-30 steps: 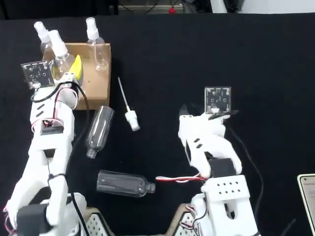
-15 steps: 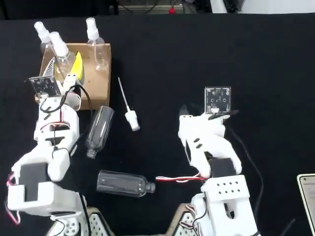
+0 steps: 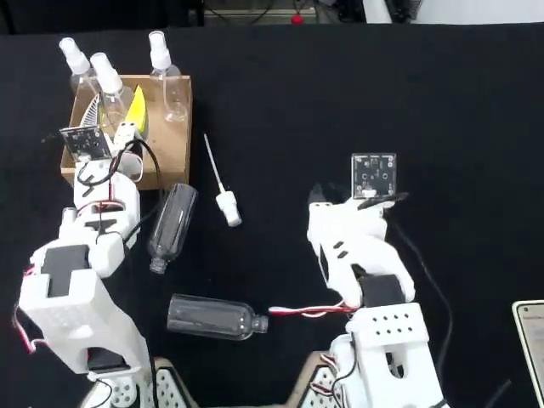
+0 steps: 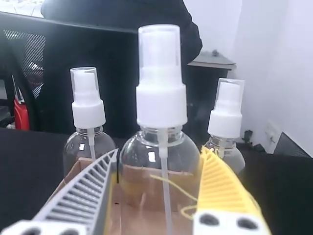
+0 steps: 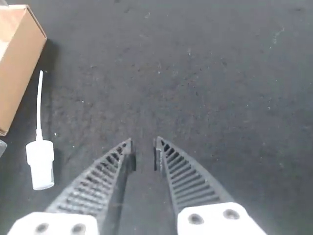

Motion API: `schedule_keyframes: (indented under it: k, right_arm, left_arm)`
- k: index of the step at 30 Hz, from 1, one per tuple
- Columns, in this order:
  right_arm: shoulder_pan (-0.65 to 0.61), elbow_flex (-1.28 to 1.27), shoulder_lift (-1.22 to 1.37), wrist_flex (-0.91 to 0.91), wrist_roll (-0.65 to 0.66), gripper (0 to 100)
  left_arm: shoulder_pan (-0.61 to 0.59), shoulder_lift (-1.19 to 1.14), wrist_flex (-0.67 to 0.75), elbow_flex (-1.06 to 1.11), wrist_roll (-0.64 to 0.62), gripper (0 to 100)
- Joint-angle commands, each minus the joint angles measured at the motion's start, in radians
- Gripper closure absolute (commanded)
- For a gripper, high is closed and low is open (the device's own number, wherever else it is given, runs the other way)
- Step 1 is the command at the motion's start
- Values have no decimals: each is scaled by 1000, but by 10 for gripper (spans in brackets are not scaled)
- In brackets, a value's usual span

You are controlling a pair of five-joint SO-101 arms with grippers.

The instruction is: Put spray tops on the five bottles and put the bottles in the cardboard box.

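Three capped bottles are standing in the cardboard box, so two are remaining. Left gripper is hanging at the box's near edge, jaws half open, nearest capped bottle sitting between them; I'm reading that as clamped. Right gripper is sitting low over bare worktop, jaws nearly together with a thin gap, gripping nothing. Loose spray top is lying between the two arms, off to the right gripper's left, and the right arm is looking like the nearer one. Its long axis is running away from the robot: head end toward the arm bases, dip tube pointing away and slanting toward the box. Slanted bottle is lying just beside the box's near right corner, neck pointing back toward the left arm's base. Crosswise bottle is lying closer to the bases, neck pointing toward the right arm. My call: right arm going for the head of the top, jaws closing across that axis, left arm taking the slanted bottle since it's closest.
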State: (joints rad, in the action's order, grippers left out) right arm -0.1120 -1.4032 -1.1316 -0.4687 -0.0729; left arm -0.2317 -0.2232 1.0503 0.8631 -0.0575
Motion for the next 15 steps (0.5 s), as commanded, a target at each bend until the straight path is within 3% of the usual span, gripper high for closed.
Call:
schedule_keyframes:
  k: [1, 15]
  right_arm:
    - [11, -7, -15, 72, 2, 931]
    - [9, -8, -15, 80, 2, 931]
  left_arm:
    - [-10, -14, 25, -93, -6, 884]
    - [-10, -210, 26, -266, -6, 884]
